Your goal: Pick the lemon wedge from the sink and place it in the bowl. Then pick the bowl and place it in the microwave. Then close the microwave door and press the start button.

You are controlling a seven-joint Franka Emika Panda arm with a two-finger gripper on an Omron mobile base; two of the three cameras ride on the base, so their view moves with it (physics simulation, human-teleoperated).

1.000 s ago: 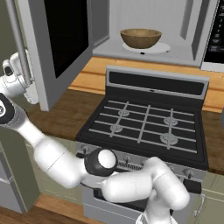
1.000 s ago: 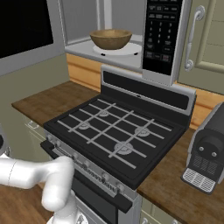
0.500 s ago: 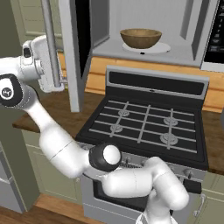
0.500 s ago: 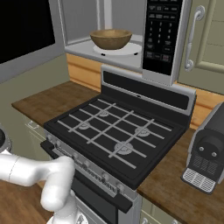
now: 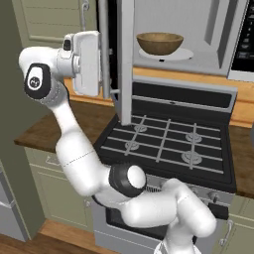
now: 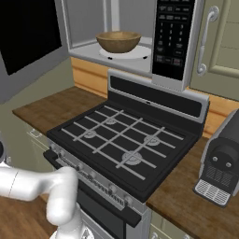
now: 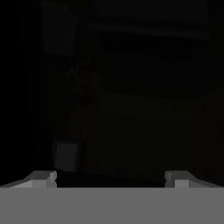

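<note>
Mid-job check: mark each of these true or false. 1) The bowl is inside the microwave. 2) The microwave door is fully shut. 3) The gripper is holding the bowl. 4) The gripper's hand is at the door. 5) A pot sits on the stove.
1) True: the bowl sits on the turntable plate in the microwave.
2) False: the microwave door stands partly open, edge-on in the left base view.
3) False: the gripper is open and empty.
4) True: it is up against the door's outer face.
5) False: the stove grates are bare.
</note>
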